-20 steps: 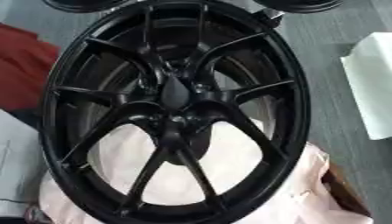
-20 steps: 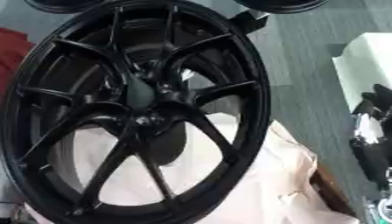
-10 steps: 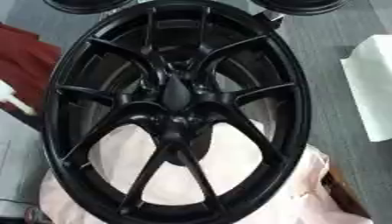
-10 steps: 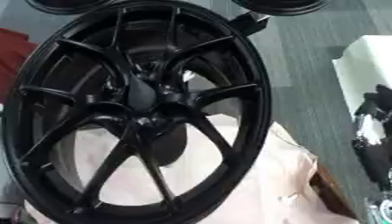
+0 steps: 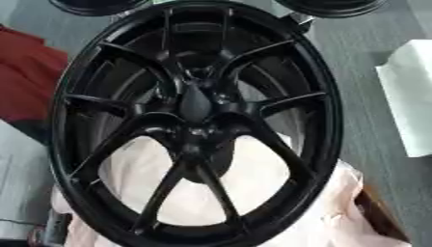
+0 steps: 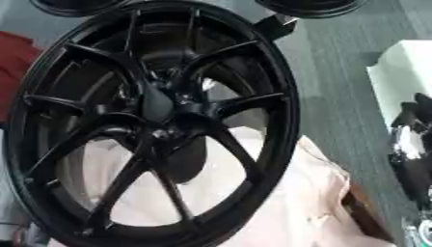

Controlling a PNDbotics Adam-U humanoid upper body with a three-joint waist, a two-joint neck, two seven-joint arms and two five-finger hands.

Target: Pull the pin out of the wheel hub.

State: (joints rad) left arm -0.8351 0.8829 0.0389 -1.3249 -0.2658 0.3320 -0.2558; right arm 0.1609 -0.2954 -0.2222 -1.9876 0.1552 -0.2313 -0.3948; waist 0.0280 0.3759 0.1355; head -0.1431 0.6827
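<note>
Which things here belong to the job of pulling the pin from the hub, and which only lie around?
For the job:
wheel
hub
right hand, at the right edge
No pin can be made out.

Lying about:
pink cloth
red cloth
white block

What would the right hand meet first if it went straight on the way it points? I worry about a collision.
Hard to say: the right hand shows only partly, at the right edge. Seemingly pointing upward, it would probably meet the white block first.

Glossy black right hand (image 6: 411,159) with silver glints (right eye view only)
</note>
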